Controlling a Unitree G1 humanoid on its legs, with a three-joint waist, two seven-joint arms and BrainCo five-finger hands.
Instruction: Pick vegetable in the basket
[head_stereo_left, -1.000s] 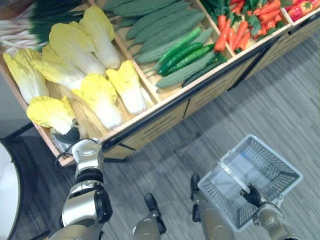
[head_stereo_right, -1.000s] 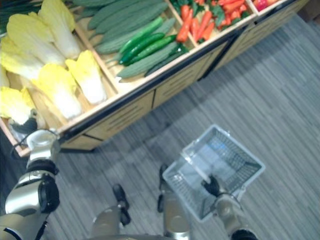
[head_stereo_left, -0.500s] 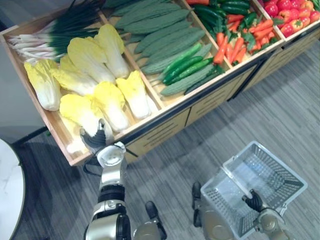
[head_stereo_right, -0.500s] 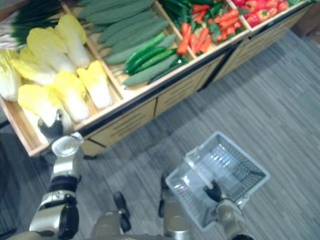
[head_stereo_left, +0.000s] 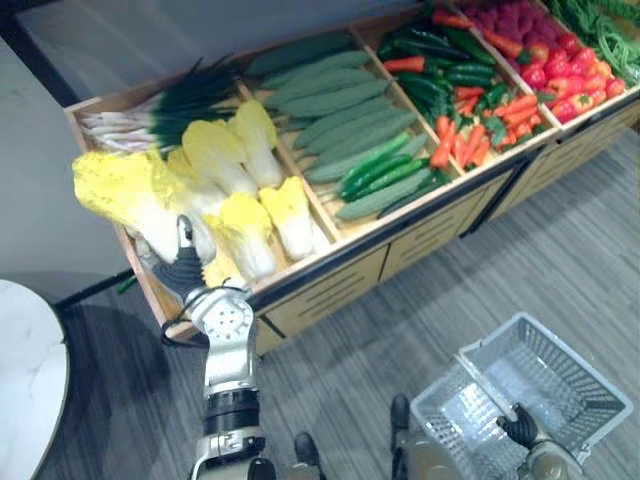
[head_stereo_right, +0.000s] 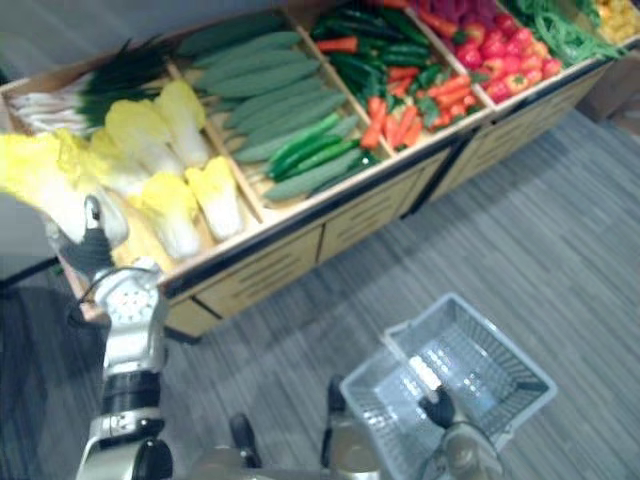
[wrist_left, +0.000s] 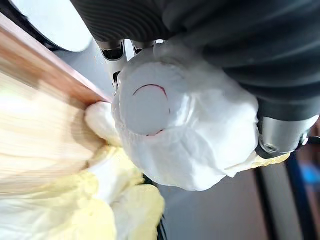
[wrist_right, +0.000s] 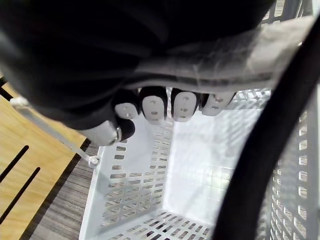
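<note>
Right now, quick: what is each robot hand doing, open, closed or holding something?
Left robot hand: closed on a yellow cabbage.
Right robot hand: closed round the basket handle.

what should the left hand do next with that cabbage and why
Probably swing the left hand across toward the basket. It grips the cabbage, lifted off the crate, and the right hand holds the empty basket by its handle.

Smooth plastic cabbage (head_stereo_left: 125, 195), white plastic mesh basket (head_stereo_left: 545, 375), matt wooden stand (head_stereo_left: 320, 290).
</note>
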